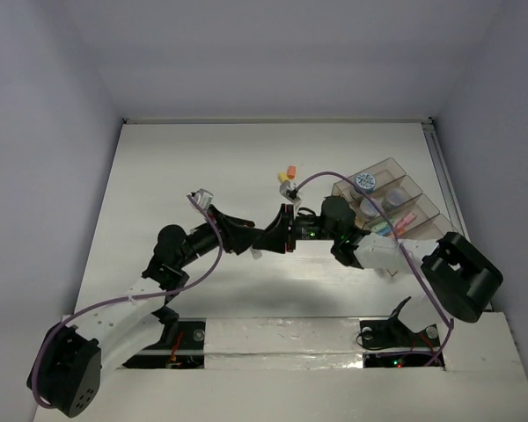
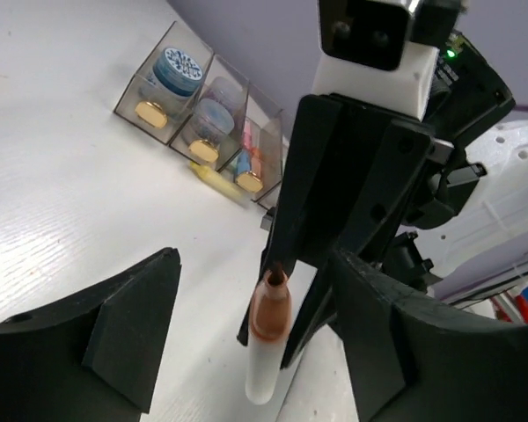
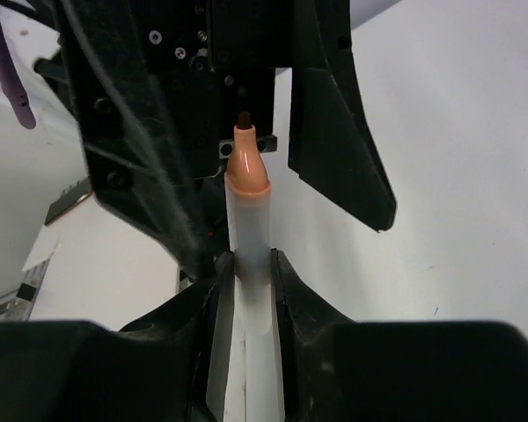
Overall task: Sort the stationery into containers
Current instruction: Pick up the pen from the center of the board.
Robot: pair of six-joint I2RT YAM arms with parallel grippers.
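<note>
My right gripper (image 3: 249,259) is shut on a pen (image 3: 248,220) with a white barrel, an orange collar and a bare dark nib. It meets my left gripper (image 1: 277,236) above the table's middle. In the left wrist view the pen (image 2: 268,343) hangs from the right gripper's fingers (image 2: 334,193). Its white lower end sits between the open fingers of my left gripper (image 2: 257,281), touching neither. The smoky clear containers (image 1: 396,165) stand at the right with a blue-white tub (image 1: 364,182), a purple tub (image 1: 392,200) and pink pens (image 1: 398,224) inside. Loose orange and yellow stationery (image 1: 289,173) lies behind the grippers.
A yellow piece (image 2: 213,180) lies on the table against the front of the containers (image 2: 145,83). A purple cable (image 1: 334,176) loops over the right arm towards the tray. A metal rail (image 1: 440,167) runs along the table's right edge, and white walls close in the back and sides.
</note>
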